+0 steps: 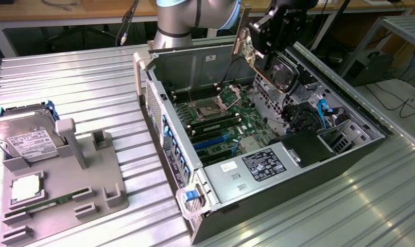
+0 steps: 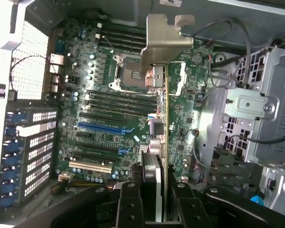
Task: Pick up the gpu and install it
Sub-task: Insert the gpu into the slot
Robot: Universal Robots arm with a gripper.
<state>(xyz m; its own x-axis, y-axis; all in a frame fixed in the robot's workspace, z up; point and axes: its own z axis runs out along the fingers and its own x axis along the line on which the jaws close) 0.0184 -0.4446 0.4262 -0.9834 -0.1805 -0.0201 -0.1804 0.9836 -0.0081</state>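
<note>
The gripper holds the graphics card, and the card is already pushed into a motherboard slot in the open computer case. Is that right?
Not quite: the gripper holds the graphics card, but the card hangs above the open computer case, not in a slot. The exterior view shows it.

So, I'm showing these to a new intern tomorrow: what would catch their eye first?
Most likely the gpu, held in the claw above the open computer case in mid-scene, its motherboard laid bare. Then the hard drive, propped in a grey holder tray at the exterior view's left.
</note>
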